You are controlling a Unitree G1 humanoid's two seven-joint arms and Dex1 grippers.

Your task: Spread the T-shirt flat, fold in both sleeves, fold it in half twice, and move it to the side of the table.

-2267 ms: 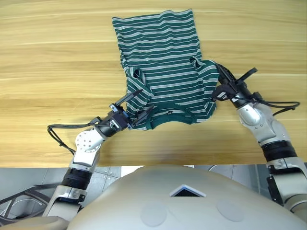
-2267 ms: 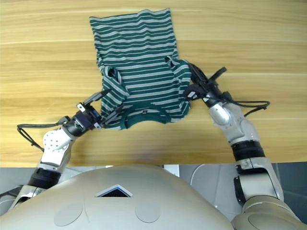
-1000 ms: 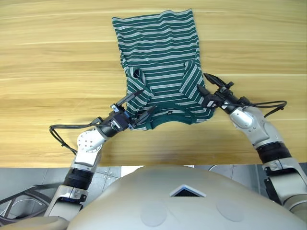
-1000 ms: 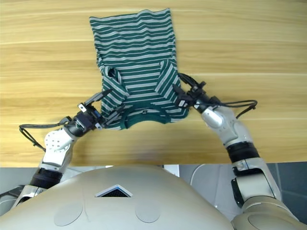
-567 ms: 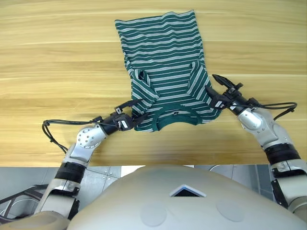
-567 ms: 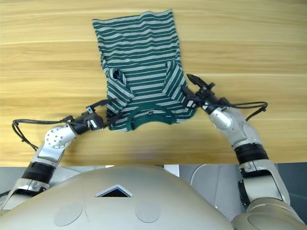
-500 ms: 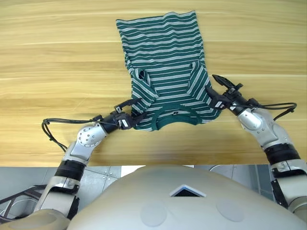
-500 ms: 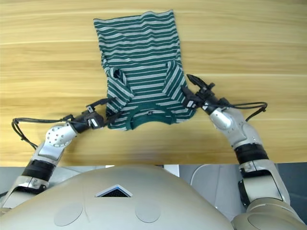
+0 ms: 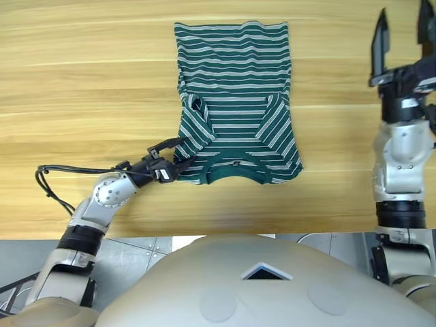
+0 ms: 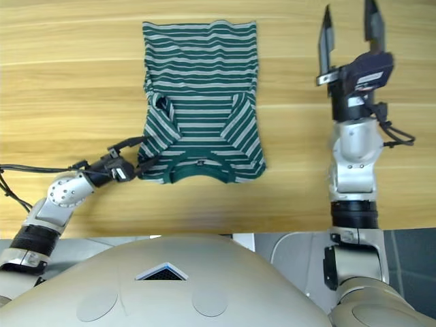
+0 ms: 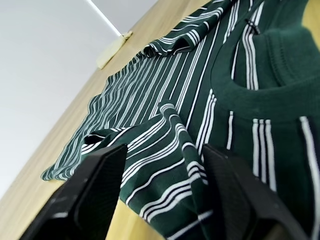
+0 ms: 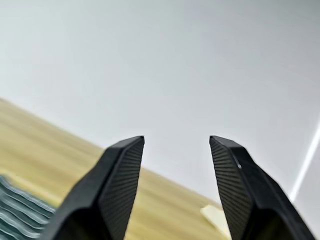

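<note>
On the table (image 9: 82,82), T-shirt (image 9: 235,82) (sleeves folded)

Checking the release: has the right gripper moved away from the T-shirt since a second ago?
Yes. The right gripper left the near right corner of the T-shirt and swung toward the far edge of the table, jaws open, clear of it.

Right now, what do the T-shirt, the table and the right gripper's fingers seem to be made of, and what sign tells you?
The T-shirt looks like soft matte knit, probably cotton jersey: it creases, and the collar is ribbed. The table looks like wood or wood-look laminate, smooth with slight sheen: long grain lines. The right gripper has matte black fingers, likely plastic or rubber: fine ridges.
</note>
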